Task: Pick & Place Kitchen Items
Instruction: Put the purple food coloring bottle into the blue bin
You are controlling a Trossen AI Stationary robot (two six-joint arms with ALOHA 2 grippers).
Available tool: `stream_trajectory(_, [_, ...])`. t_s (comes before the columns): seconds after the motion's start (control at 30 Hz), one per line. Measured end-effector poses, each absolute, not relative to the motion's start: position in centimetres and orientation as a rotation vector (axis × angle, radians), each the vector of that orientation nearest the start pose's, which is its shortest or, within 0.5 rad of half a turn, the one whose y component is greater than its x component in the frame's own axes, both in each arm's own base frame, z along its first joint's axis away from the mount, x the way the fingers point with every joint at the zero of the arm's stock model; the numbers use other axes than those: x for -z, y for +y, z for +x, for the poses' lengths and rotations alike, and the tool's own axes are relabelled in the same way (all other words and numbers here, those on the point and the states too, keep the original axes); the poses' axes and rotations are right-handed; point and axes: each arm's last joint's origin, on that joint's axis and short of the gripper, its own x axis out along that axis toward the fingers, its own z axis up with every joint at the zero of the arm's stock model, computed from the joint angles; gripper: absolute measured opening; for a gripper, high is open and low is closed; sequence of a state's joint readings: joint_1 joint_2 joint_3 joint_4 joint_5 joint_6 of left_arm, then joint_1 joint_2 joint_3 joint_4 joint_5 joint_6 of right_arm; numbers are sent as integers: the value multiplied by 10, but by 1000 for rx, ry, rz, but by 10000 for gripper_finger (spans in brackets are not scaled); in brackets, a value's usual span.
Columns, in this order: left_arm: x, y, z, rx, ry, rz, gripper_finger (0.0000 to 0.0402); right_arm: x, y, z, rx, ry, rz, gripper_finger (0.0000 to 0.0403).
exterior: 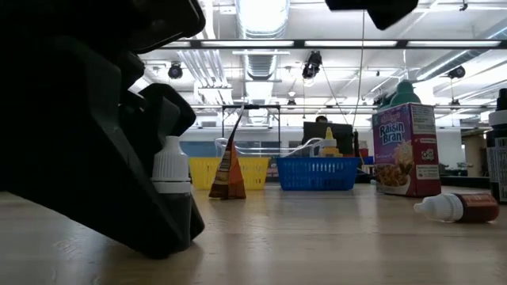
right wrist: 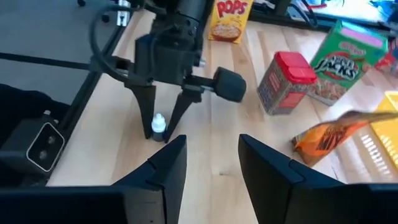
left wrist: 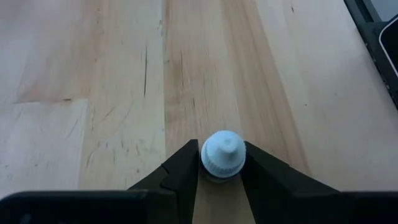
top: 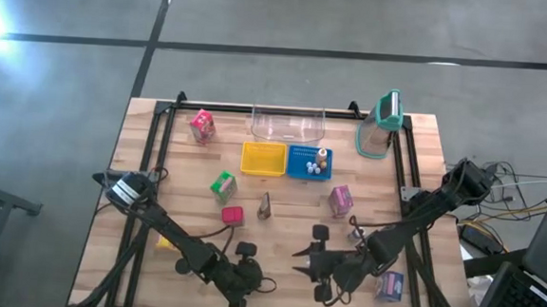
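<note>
A small dark bottle with a white ribbed cap (left wrist: 222, 154) stands upright near the table's front edge, between the fingers of my left gripper (top: 255, 269), which is shut on it. The low view shows the bottle (exterior: 171, 176) against the dark gripper. My right gripper (right wrist: 211, 163) hovers open a short way toward the table's right of it, pointing at the left gripper, with nothing between its fingers. A second small bottle (exterior: 455, 207) lies on its side on the wood. My left gripper pinches the bottle by its dark body between its two fingers, one on each side. The fingers slant down from the table's left. The bottle stays upright, and its base (right wrist: 159, 138) appears to rest on the table.
An orange bag (right wrist: 336, 134), a red-lidded tin (right wrist: 285, 81) and a green carton (right wrist: 342, 53) stand behind the left gripper. The yellow basket (top: 264, 158) and blue basket (top: 308, 162) sit mid-table, a clear tub (top: 288, 126) and teal-lidded jug (top: 380, 127) at the back. A Raisin Bran carton (exterior: 404, 150) stands upright.
</note>
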State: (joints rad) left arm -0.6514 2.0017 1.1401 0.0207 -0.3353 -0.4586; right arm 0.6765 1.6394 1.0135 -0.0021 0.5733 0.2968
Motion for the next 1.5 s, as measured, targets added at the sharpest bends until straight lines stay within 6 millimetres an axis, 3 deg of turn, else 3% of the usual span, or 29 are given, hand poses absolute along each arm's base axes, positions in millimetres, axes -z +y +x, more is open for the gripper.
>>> stream_trajectory(0.3, [-123, -233, 322, 120, 791, -27, 122, -196, 215, 271, -55, 465, 13, 118])
stream_trajectory(0.63, [-122, -233, 321, 116, 796, -33, 122, -157, 245, 303, -89, 503, -51, 132])
stream_trajectory(0.97, [-122, -233, 321, 117, 795, -37, 122, -154, 277, 338, -109, 478, -31, 145])
stream_trajectory(1.27, [-125, -233, 321, 123, 796, -46, 107, -153, 277, 340, -72, 508, -6, 131])
stream_trajectory(1.5, [-126, -233, 321, 126, 794, -46, 99, -154, 275, 341, -62, 506, 7, 149])
